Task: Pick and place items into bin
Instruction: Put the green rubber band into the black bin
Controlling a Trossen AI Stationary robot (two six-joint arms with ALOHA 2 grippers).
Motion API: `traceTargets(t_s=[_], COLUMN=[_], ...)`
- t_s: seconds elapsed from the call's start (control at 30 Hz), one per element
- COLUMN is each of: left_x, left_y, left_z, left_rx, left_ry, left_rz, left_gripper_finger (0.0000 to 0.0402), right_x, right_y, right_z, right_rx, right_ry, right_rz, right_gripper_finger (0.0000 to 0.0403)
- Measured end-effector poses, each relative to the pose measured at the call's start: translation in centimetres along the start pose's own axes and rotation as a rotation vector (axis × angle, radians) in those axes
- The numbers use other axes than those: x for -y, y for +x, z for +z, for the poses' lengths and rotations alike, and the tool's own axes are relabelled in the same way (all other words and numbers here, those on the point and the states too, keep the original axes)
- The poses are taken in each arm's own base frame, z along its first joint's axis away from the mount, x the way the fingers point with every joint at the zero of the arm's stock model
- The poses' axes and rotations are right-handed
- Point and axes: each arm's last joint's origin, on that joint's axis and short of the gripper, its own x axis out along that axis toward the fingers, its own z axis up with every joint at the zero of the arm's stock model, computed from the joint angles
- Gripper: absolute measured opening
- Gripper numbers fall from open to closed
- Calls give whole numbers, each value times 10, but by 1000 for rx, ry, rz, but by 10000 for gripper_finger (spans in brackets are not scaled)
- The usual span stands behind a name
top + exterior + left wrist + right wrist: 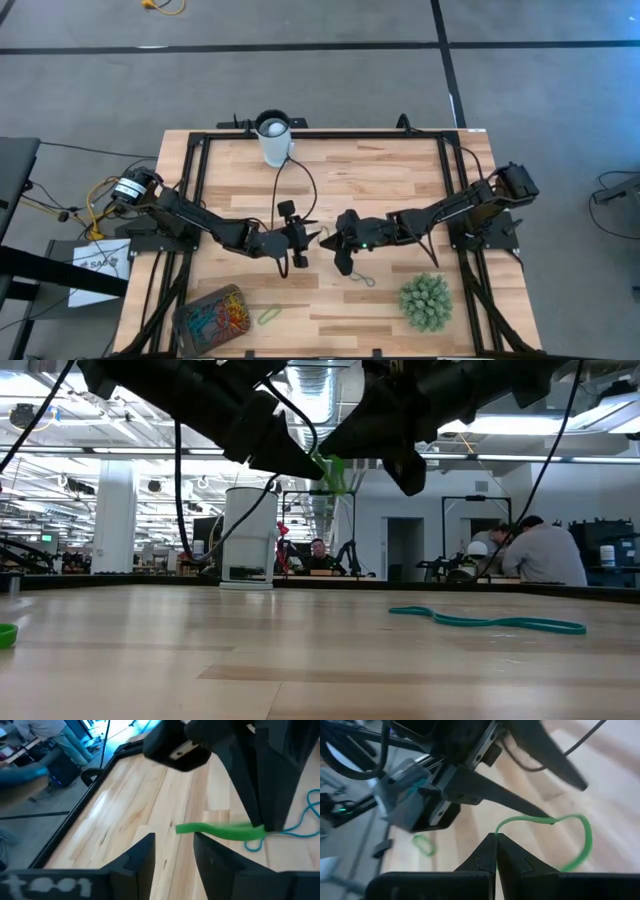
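Observation:
My right gripper [495,836] is shut on a light green band [580,845] above the table's middle. My left gripper [172,852] stands open just left of it, facing it. One left fingertip [547,817] reaches the band; whether they touch I cannot tell. In the high view the two grippers [312,238] [335,240] nearly meet. The bin [185,310], at the near left, holds several coloured bands. Another green band [268,315] lies flat on the table beside the bin. A teal band [366,279] lies near the right gripper. My right gripper pinches the green band between its two shut fingers, at their tips, by one end of the loop [501,826]. The fingers [265,805] slant down from the table's right side. The band sticks out toward the left gripper as an open loop, clear of the table [333,472].
A white cup [273,140] stands at the far edge, with the left arm's own cable looping in front of it. A spiky green plant ball [427,302] sits at the near right. People sit at desks in the room beyond the table.

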Motion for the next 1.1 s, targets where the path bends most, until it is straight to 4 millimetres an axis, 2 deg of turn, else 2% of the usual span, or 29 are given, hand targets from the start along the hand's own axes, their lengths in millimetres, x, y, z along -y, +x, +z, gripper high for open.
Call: traceTargets(t_s=[0.3,0.5,0.63,0.87,1.1], left_x=[3,4,2,-3,-4], left_y=[0,-1,-1,3,4], left_z=[0,-11,-17,-18,-17], left_rx=[7,-86,-150,-160,-149], left_ry=[3,57,28,1,-106], left_rz=[-109,-128,-91,-84,-74], left_gripper_finger=[136,140,140,140,140], right_x=[18,28,30,32,32], right_y=[3,4,3,3,3], right_z=[9,16,18,19,17], right_rx=[-39,-53,-81,-96,-135], right_ry=[58,82,106,117,140], right_rz=[33,61,112,133,147], right_gripper_finger=[1,1,1,1,1])
